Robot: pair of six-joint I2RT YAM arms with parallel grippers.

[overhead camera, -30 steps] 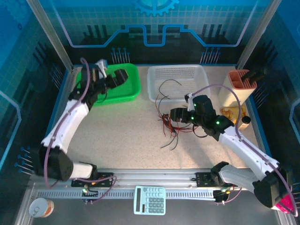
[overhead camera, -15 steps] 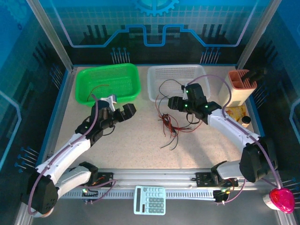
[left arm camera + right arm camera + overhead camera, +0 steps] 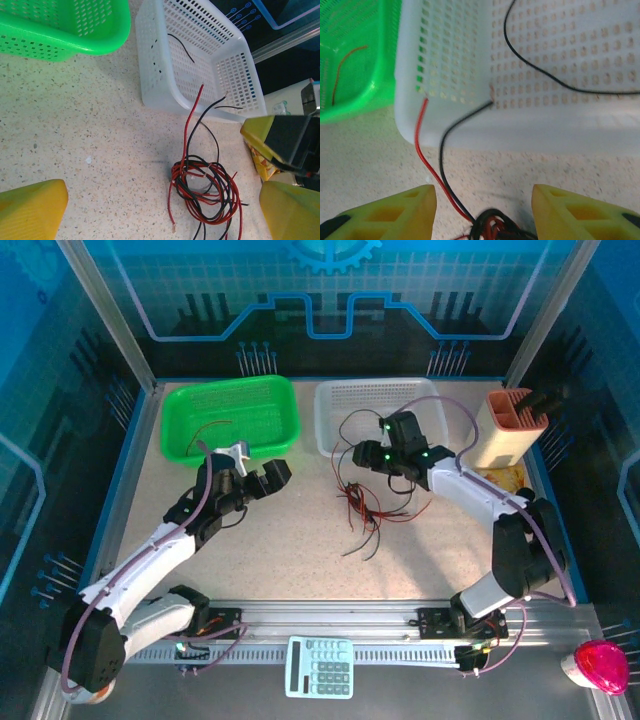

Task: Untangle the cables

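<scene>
CAUTION. The cables (image 3: 202, 187) lie as a loose knot on the table (image 3: 75, 140), just near of the white basket (image 3: 160, 75) and between the two arms. The right gripper (image 3: 484, 197) hangs over the far edge of that knot. Its jaws are partly parted, one on each side of the strands, and they pinch nothing. The left gripper (image 3: 267, 478) sits well left of the knot, jaws spread wide and empty.

Expect these faults:

1. Multi-strand pickup. Red and black loops overlap closely where the right jaws stand. Closing there is likely to catch several at once and pull the knot tighter.
2. Snagging. A red end (image 3: 420, 117) and a black end (image 3: 469, 118) rise against the white basket's near wall, and the black tip appears to sit at a slot. A pull could hook it and drag the light basket.
3. Slip. Wire this thin may slide out from between the jaws.
4. No hold-down. With the left jaws well away, the whole bundle may lift as one.

Materials:

- The cables are thin, glossy and insulated, curled in open loops.
- The white basket and the green basket (image 3: 75, 40) are moulded plastic with rounded corners and walls pierced by rows of slots.
- A single black strand (image 3: 535, 70) lies in the white basket. A red strand (image 3: 212, 427) lies in the green one.
- The table is pale, speckled and matte.
- The jaws are blocky yellow wedges.
</scene>
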